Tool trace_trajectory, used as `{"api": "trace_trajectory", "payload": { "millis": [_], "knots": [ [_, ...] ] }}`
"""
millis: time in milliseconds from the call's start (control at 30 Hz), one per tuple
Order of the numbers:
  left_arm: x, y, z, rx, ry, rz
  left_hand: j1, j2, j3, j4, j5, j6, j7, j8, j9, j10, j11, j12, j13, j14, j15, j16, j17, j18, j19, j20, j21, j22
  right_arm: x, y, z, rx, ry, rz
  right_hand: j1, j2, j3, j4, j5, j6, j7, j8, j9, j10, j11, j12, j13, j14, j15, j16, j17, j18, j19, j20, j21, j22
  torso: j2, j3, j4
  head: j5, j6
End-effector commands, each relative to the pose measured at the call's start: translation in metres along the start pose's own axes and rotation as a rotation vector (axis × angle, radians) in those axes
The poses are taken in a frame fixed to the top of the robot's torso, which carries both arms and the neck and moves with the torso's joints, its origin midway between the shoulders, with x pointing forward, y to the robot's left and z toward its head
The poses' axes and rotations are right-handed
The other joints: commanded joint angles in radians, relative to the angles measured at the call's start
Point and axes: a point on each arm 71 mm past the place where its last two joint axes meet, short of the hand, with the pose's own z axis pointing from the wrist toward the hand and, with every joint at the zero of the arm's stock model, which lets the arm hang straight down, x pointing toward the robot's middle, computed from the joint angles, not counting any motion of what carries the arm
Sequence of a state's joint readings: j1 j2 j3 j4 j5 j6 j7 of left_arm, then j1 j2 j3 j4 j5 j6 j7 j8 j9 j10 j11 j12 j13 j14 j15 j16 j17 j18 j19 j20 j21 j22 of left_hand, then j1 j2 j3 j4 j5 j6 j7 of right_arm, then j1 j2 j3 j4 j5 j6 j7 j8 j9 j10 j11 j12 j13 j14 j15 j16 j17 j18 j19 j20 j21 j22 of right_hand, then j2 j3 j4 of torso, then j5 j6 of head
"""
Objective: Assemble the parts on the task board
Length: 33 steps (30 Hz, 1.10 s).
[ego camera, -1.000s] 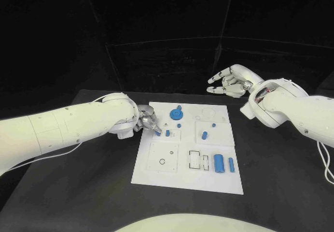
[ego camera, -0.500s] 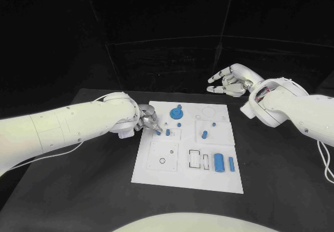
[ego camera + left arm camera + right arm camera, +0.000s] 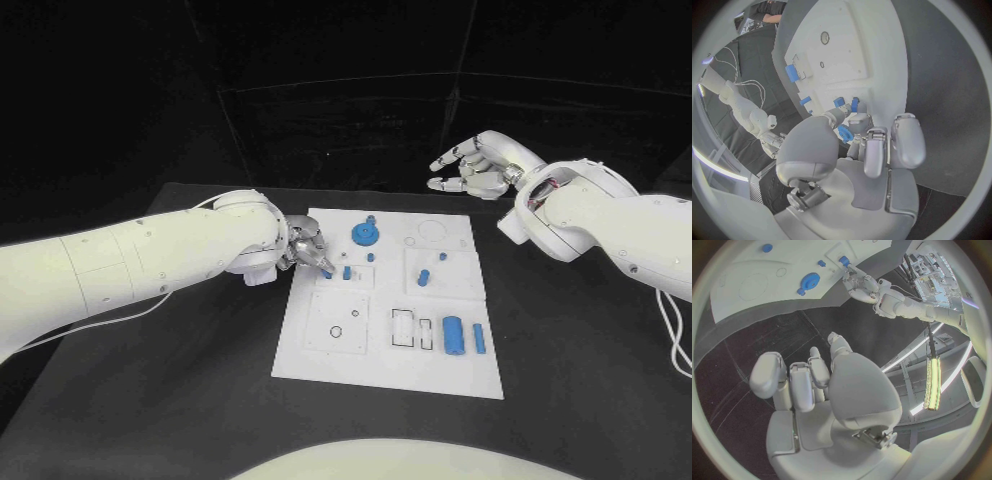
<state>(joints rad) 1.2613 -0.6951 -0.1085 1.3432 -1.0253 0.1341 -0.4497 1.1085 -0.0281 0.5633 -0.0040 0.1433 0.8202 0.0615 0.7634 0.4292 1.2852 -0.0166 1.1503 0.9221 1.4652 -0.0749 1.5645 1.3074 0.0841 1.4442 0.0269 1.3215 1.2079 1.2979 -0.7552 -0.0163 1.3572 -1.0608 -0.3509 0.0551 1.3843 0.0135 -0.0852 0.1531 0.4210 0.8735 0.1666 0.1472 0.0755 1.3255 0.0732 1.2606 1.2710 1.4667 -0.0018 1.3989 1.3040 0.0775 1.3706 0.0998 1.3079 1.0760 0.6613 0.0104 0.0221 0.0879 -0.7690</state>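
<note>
The white task board [image 3: 325, 355] lies mid-table. My left hand [image 3: 306, 247] hovers over its left edge and pinches a small blue part [image 3: 844, 134] between thumb and fingers; the other fingers are curled beside it. Close to those fingers on the board stand a small blue peg [image 3: 348, 272] and another [image 3: 371, 258]. A blue disc with a knob [image 3: 366, 235] sits near the far edge. My right hand [image 3: 477, 165] hangs raised beyond the board's far right corner, fingers apart and holding nothing. The right wrist view shows the board [image 3: 754, 285], the disc [image 3: 809, 280] and my left hand [image 3: 859, 284].
More blue parts lie on the board: a slanted peg [image 3: 424, 277], a large cylinder [image 3: 453, 336] and a thin bar [image 3: 479, 338] at the near right. Outlined recesses [image 3: 413, 330] and a round hole [image 3: 336, 333] mark the near half. Black table [image 3: 173, 400] surrounds the board.
My left hand has barely shifted at the board's left edge, keeping hold of the small blue part. The right hand has stayed where it was.
</note>
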Motion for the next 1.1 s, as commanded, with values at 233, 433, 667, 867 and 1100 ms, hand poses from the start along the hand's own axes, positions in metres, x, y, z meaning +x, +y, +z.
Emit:
{"api": "trace_trajectory", "payload": {
  "millis": [233, 433, 667, 867, 1100],
  "knots": [
    [0.0032, 0.0008, 0.0003, -0.007, 0.026, 0.008, -0.033, -0.022, 0.154, -0.131, 0.106, 0.015, -0.007, 0.024, 0.008, 0.015, -0.007, 0.004, 0.002, 0.106, -0.010, 0.006, 0.263, -0.007, 0.009, -0.004, 0.004, 0.002, 0.0000, 0.0012, 0.0014, -0.006, 0.008, -0.002, 0.001, 0.003, -0.006, 0.000, 0.003, -0.003, -0.002, 0.008, 0.000, -0.004, 0.002, -0.001, 0.001, 0.045, -0.005, -0.004, -0.001, 0.017, -0.005, -0.003, -0.007, 0.000, 0.000, -0.0006, 0.0018, 0.001, -0.001],
    [0.0031, 0.0004, 0.0008, -0.006, 0.025, 0.007, -0.042, -0.026, 0.155, -0.126, 0.117, 0.016, -0.009, 0.029, 0.010, 0.017, -0.008, 0.004, 0.002, 0.106, -0.011, 0.006, 0.263, -0.007, 0.009, -0.005, 0.003, 0.002, 0.0000, 0.0009, 0.0017, -0.006, 0.008, -0.002, 0.002, 0.003, -0.005, 0.000, 0.003, -0.003, -0.002, 0.008, 0.000, -0.004, 0.002, -0.001, 0.001, 0.045, -0.005, -0.004, -0.001, 0.017, -0.005, -0.003, -0.007, -0.001, 0.000, -0.0004, -0.0002, 0.002, -0.001],
    [0.0025, 0.0007, 0.0019, -0.010, 0.027, -0.010, -0.078, -0.031, 0.125, -0.091, 0.116, 0.027, -0.020, 0.040, 0.012, 0.024, -0.016, 0.008, 0.004, 0.106, -0.016, 0.006, 0.263, -0.007, 0.010, -0.009, 0.003, 0.004, -0.0006, 0.0001, 0.0011, -0.002, 0.006, -0.003, 0.002, 0.003, -0.005, 0.000, 0.003, -0.003, -0.002, 0.008, 0.000, -0.004, 0.002, -0.001, 0.001, 0.045, -0.005, -0.004, -0.001, 0.017, -0.005, -0.003, -0.007, -0.001, 0.001, 0.0000, 0.0001, 0.001, -0.001],
    [0.0022, -0.0003, 0.0036, -0.013, 0.029, -0.015, -0.100, -0.031, 0.090, -0.062, 0.115, 0.036, -0.026, 0.041, 0.010, 0.024, -0.020, 0.010, 0.006, 0.106, -0.021, 0.006, 0.263, -0.007, 0.011, -0.013, 0.002, 0.005, -0.0011, -0.0004, 0.0006, 0.001, 0.004, -0.003, 0.002, 0.004, -0.005, 0.000, 0.004, -0.003, -0.002, 0.008, 0.000, -0.005, 0.001, -0.002, 0.000, 0.045, -0.005, -0.006, -0.004, 0.017, -0.005, -0.003, -0.008, -0.002, 0.000, 0.0002, -0.0009, 0.001, -0.003],
    [0.0028, -0.0008, 0.0049, -0.022, 0.043, -0.009, -0.120, -0.034, 0.054, -0.036, 0.114, 0.054, -0.033, 0.045, 0.006, 0.031, -0.025, 0.020, 0.019, 0.106, -0.025, 0.006, 0.263, -0.009, 0.013, -0.016, 0.007, 0.013, -0.0016, -0.0009, 0.0001, 0.005, 0.003, -0.003, 0.002, 0.004, -0.005, 0.000, 0.004, -0.003, -0.002, 0.008, 0.000, -0.004, 0.001, -0.002, 0.000, 0.045, -0.005, -0.005, -0.003, 0.018, -0.006, -0.003, -0.010, -0.005, 0.000, -0.0003, -0.0008, -0.002, -0.005]
  ]
}}
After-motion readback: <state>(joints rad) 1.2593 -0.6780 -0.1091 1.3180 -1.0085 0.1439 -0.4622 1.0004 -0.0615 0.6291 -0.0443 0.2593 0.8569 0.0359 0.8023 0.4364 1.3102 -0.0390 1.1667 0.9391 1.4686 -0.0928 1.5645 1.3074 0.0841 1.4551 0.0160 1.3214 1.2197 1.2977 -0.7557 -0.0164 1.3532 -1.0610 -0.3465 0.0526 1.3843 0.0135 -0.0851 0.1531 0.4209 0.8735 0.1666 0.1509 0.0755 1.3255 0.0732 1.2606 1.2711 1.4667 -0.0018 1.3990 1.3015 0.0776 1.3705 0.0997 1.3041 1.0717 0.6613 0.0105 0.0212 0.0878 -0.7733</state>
